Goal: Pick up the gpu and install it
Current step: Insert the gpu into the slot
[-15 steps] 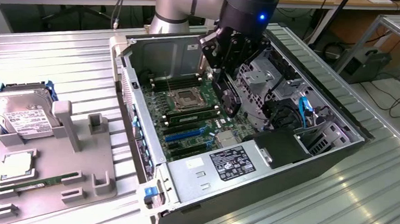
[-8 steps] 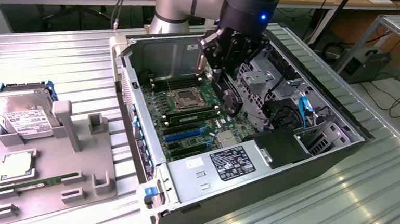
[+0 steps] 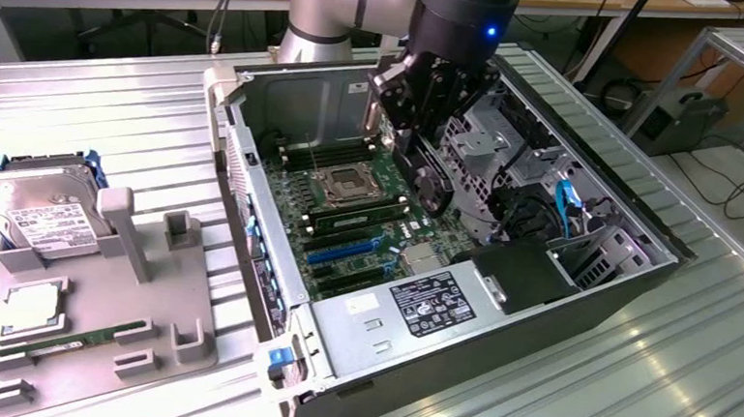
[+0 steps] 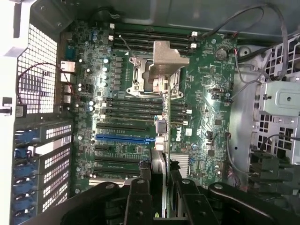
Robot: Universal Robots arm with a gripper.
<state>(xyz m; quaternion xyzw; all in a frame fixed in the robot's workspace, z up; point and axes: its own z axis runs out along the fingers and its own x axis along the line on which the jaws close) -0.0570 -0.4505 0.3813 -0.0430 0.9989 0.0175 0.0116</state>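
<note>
Fingers [image 4: 139, 199] pinched the gpu [image 3: 430, 185] on edge over the motherboard [image 4: 206, 93] inside the open computer case [image 3: 627, 273]; thin, stiff, light, probably fragile, it suited a grip on bare board edges.

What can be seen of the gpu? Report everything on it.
The gpu is a thin dark card, held on edge and clamped between the gripper's fingers. It hangs inside the open computer case, apparently just above the green motherboard. From the wrist view it appears edge-on, a narrow pale strip over the expansion slots. Its fan can be made out in the exterior view.
</note>
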